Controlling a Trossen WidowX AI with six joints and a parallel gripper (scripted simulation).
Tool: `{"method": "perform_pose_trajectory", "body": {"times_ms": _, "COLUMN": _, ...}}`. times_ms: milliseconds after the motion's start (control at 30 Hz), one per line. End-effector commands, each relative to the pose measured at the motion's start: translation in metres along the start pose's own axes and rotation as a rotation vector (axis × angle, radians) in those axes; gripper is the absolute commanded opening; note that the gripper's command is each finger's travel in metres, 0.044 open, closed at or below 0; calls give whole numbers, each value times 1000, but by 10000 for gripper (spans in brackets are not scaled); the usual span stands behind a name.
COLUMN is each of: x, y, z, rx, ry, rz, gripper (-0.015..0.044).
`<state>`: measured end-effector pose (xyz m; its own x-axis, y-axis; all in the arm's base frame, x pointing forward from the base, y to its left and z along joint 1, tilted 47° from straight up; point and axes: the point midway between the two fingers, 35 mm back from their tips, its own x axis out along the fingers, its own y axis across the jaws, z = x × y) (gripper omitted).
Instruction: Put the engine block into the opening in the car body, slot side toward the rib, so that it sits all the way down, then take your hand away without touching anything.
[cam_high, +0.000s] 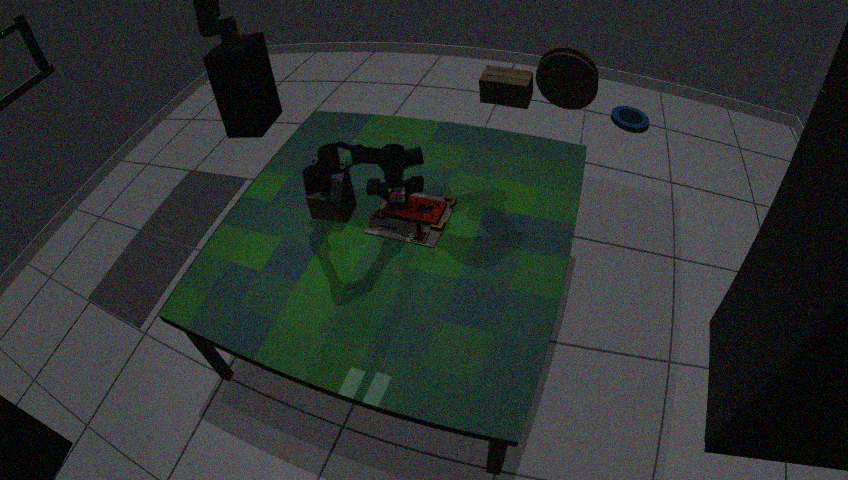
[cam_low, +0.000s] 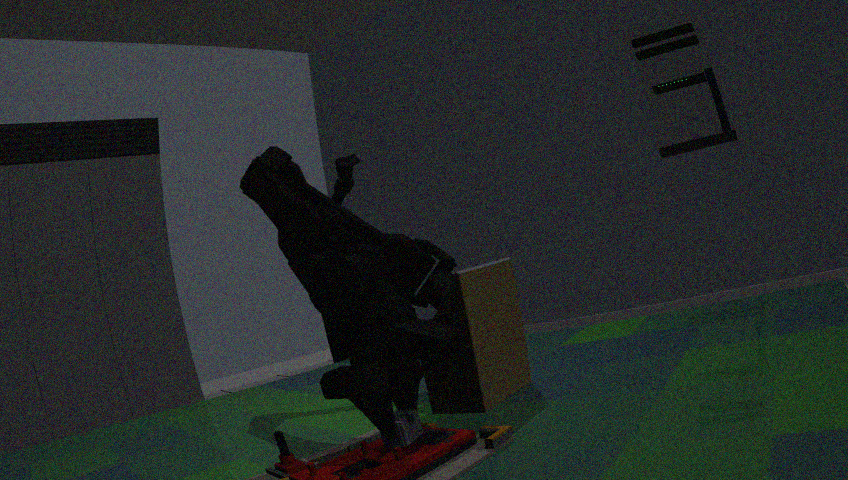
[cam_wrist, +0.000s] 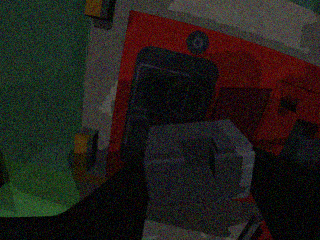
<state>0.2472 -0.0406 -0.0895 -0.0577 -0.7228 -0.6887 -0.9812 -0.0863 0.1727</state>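
Note:
The grey engine block (cam_high: 393, 197) (cam_low: 409, 428) (cam_wrist: 192, 172) is at the near edge of the opening (cam_wrist: 170, 92) in the red car body (cam_high: 433, 209) (cam_low: 458, 443) (cam_wrist: 240, 70). In the wrist view it overlaps the lower part of that dark, rounded opening, and its dark slot shows on its right part. My gripper (cam_high: 397, 196) (cam_low: 404, 423) (cam_wrist: 194, 155) is shut on the block, with a dark finger against each side. The block's underside is hidden, and I cannot tell whether it touches the body. I cannot make out the rib.
The car body lies on a pale board (cam_high: 386, 232). Yellow-and-black corner pieces (cam_high: 437, 225) (cam_low: 496, 432) (cam_wrist: 81, 143) stand at its edges. A small red piece with a dark post (cam_high: 420, 234) is at the board's near side. A tall box (cam_high: 331, 208) (cam_low: 499, 339) stands by the arm's base.

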Motion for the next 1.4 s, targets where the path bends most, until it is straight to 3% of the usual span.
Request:
{"method": "perform_pose_trajectory", "body": {"times_ms": 0, "x": 2, "y": 1, "z": 0, "rx": -9, "ry": 5, "rz": 5, "gripper": 216}}
{"method": "perform_pose_trajectory", "body": {"times_ms": 100, "x": 2, "y": 1, "z": 0, "rx": -9, "ry": 5, "rz": 5, "gripper": 196}}
{"method": "perform_pose_trajectory", "body": {"times_ms": 367, "x": -13, "y": -2, "z": 0, "rx": -10, "ry": 0, "rz": 3, "gripper": 0}}
{"method": "perform_pose_trajectory", "body": {"times_ms": 1367, "x": -103, "y": -3, "z": -5, "rx": -11, "ry": -5, "rz": 2, "gripper": 0}}
